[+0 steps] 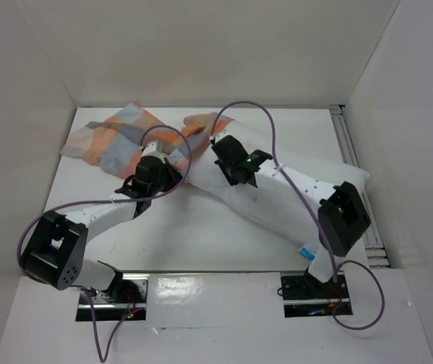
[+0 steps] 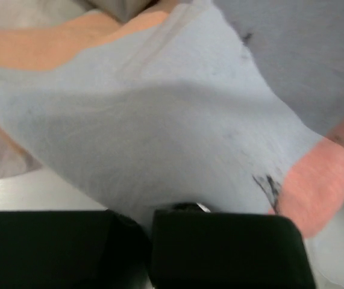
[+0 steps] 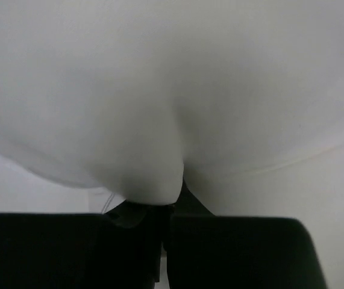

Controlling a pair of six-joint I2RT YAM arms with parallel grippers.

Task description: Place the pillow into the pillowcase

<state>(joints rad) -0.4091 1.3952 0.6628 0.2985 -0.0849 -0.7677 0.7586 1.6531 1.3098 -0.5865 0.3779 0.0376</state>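
— Where does the pillowcase (image 1: 110, 138) lie?
— On your table (image 1: 201, 235), far left. The pillow (image 1: 277, 205) runs from its right edge toward the near right.
— And the hands?
— Your left hand (image 1: 174, 162) sits at the pillowcase's right edge. Your right hand (image 1: 218, 146) is just right of it, on the pillow's far end.

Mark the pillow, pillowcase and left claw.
pillow (image 1: 265, 208): top external view, bare white middle of its body.
pillowcase (image 1: 98, 140): top external view, checked panel near its left end.
left claw (image 2: 150, 220): left wrist view, midway between fingertips, where the cloth is pinched.
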